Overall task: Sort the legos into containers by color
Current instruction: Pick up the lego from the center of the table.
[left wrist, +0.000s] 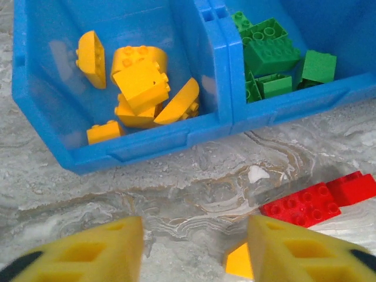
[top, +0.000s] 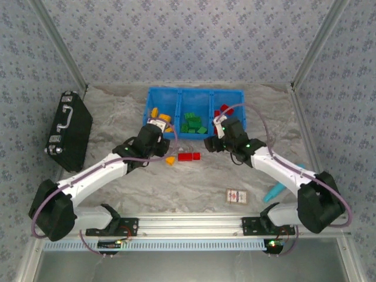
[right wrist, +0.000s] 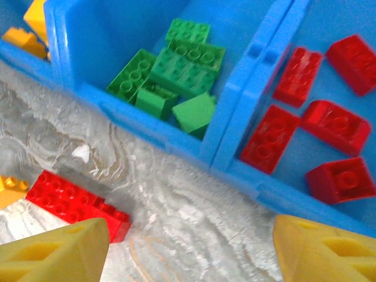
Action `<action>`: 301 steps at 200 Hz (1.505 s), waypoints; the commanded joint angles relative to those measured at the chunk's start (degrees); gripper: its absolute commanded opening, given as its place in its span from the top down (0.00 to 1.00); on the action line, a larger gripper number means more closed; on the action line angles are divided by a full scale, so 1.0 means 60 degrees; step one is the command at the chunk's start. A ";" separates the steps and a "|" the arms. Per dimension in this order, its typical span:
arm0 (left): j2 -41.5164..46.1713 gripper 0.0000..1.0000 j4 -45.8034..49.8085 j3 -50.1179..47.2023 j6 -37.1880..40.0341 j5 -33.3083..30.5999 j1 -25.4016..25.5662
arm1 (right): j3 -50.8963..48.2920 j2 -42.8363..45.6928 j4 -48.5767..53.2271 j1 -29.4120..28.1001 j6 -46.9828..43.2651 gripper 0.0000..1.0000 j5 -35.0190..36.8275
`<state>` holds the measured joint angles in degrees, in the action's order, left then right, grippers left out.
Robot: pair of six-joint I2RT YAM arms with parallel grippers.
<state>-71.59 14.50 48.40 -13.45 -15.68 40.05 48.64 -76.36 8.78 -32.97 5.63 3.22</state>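
On the worktop (top: 176, 188) before the blue bin (top: 194, 90), the left claw (left wrist: 194, 252) hangs half open and empty. It faces the left compartment (left wrist: 53, 70), which holds the orange-yellow legos (left wrist: 138, 82). One stray orange-yellow wedge (left wrist: 238, 262) lies just inside one of its fingers, on the side toward the red, so this arm is the nearer for it. Right of that, two red bricks (left wrist: 299, 205) lie end to end, their long axis running along the bin front. The right claw (right wrist: 191, 252), spread wider and holding nothing, has them off to its left. The right compartment (right wrist: 329, 17), with the reds, lies ahead and to its right.
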 commanded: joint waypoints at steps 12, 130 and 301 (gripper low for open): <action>-0.0493 0.34 0.0065 -0.0278 0.0357 0.1003 -0.0011 | -0.0071 -0.0077 -0.0128 -0.0272 0.0424 0.25 0.0312; -0.2261 0.20 -0.1377 -0.1169 0.0116 0.1600 0.0414 | 0.0665 -0.0389 0.0530 -0.0320 -0.0058 0.24 0.0440; -0.3608 0.58 -0.1993 -0.1014 -0.0438 0.1189 0.0458 | 0.0636 -0.0337 0.0879 -0.0350 -0.0103 0.24 0.0693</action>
<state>-91.68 2.79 41.63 -15.05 -8.38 42.52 50.96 -78.15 12.32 -34.65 5.96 6.28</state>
